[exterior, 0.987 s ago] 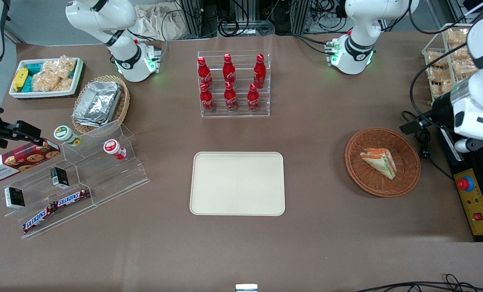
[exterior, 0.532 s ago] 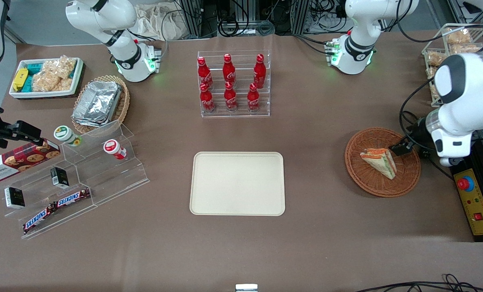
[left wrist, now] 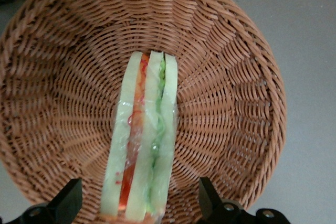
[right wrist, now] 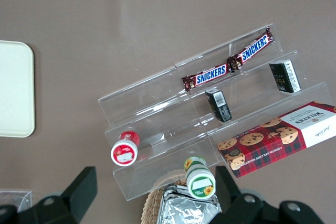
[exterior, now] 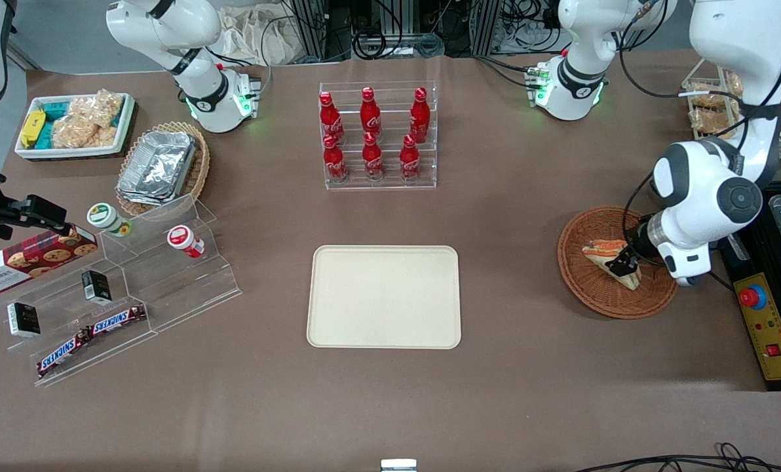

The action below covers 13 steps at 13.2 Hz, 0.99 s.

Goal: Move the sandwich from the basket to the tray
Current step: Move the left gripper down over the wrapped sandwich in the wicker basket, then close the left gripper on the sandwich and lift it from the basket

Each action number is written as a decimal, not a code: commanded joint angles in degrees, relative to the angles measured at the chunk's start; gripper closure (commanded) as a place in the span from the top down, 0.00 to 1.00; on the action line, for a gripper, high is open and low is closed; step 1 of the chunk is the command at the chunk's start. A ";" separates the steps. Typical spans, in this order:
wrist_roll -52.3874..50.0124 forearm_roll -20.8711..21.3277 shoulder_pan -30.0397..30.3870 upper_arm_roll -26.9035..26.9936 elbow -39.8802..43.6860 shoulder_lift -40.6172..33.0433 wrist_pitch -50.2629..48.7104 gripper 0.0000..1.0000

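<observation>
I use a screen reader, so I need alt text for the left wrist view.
The open gripper hangs over a wrapped sandwich lying in a round wicker basket, one finger on each side of it, neither touching. Brown table surrounds the basket.

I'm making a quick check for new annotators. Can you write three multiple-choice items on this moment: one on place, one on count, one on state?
1. Where is the sandwich?
A. on the tray
B. in the basket
C. on the bare table

2. How many red bottles stand in the clear rack?
A. four
B. six
C. eight

3. How is the gripper?
A. open, fingers either side of the sandwich
B. shut above the tray
C. carrying a bottle

Answers: 1 B, wicker surrounds it. 2 B, two rows of three. 3 A, both fingers stand apart, sandwich between.
</observation>
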 commanded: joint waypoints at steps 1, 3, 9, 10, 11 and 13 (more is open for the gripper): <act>-1.24 0.06 0.01 -0.17 0.22 1.55 1.24 0.90; -1.33 0.06 0.01 -0.17 0.30 2.69 2.82 0.23; 8.66 0.94 0.10 -0.17 3.37 -3.25 -6.53 0.00; 10.60 0.94 0.10 -0.25 5.73 -5.36 -11.63 0.00; 11.75 0.94 -0.08 -0.43 8.71 -6.78 -16.72 0.00; 12.64 0.76 -2.52 -3.04 14.25 -7.14 -23.95 0.00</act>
